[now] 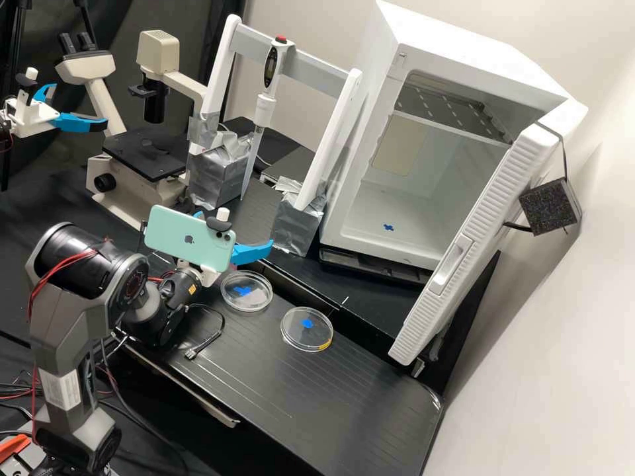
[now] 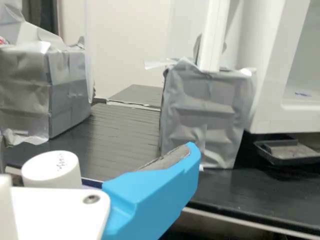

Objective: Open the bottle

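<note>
Black bench (image 1: 357,410) | clear dish (image 1: 307,337) flat, face up | second dish (image 1: 254,301) flat

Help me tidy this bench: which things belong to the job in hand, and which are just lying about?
Probably the job ("bottle" likely means a dish):
claw
nearer petri dish
farther petri dish

Apparently just about:
microscope
pipette
loose cable
white cabinet

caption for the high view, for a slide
Grey arm with open gripper and mint phone, two clear dishes on the black bench, white cabinet standing open behind.
</note>
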### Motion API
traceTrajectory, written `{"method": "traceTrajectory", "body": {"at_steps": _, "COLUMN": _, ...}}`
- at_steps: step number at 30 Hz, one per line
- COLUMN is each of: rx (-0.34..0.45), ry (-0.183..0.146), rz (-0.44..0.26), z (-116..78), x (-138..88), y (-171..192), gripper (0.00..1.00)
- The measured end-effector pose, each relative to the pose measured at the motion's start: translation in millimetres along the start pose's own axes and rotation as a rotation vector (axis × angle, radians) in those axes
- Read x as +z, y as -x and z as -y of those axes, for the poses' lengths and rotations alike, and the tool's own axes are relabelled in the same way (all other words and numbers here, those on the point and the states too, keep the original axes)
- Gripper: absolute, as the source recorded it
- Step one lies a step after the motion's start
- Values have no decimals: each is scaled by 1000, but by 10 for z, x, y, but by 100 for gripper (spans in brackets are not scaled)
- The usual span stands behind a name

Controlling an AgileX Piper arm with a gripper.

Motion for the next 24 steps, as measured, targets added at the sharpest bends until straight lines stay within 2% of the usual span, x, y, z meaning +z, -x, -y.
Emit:
{"method": "traceTrajectory", "body": {"at_steps": 13, "rx": -20, "ry": 2, "rz": 5, "z": 42, "x": 17, "y": 20, "gripper": 0}}
{"method": "traceTrajectory", "body": {"at_steps": 24, "rx": -36, "ry": 4, "rz": -19, "z": 92, "x": -35, "y": 31, "gripper": 0}}
